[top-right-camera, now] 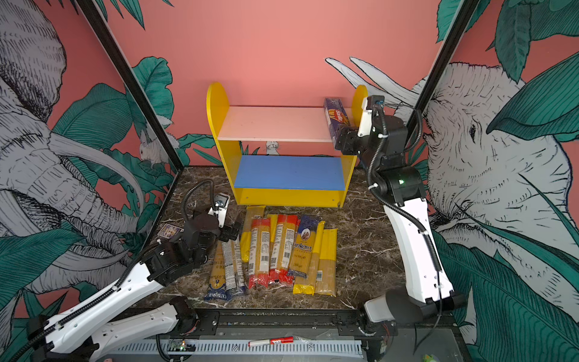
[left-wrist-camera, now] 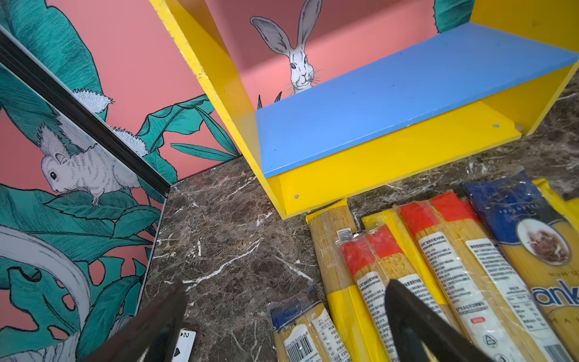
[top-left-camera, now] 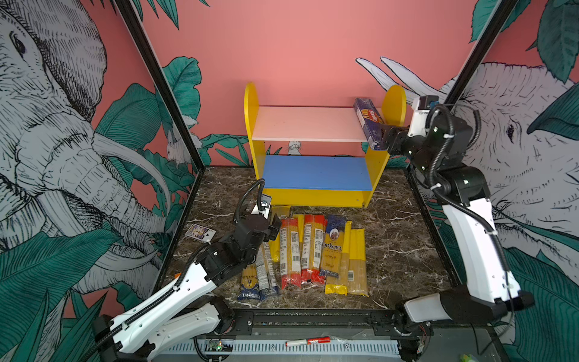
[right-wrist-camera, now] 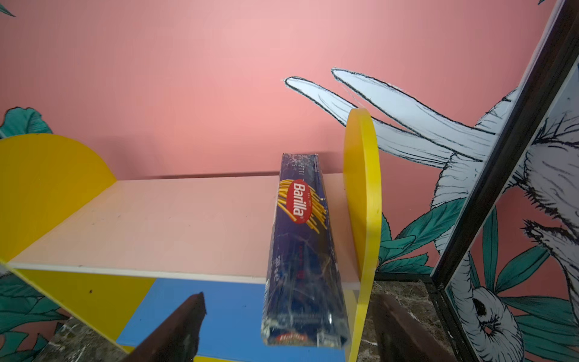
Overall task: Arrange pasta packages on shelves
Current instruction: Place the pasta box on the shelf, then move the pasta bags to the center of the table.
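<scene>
The shelves (top-left-camera: 250,103) stand at the back with a pale pink upper board (top-left-camera: 307,123) and a blue lower board (top-left-camera: 316,172). A dark blue Barilla box (top-left-camera: 366,117) (right-wrist-camera: 300,238) lies on the upper board by the right side panel, its near end jutting over the front edge. My right gripper (top-left-camera: 380,138) (right-wrist-camera: 289,301) is open, a finger on each side of that end and clear of it. Several pasta packages (top-left-camera: 313,250) lie side by side on the table. My left gripper (top-left-camera: 274,227) (left-wrist-camera: 286,285) hangs open over their left end, holding nothing.
A playing card (top-left-camera: 200,233) lies on the marble left of the packs. A red-and-white marker pen (top-left-camera: 308,341) rests on the front rail. Black frame posts (top-left-camera: 163,94) and printed walls close in both sides.
</scene>
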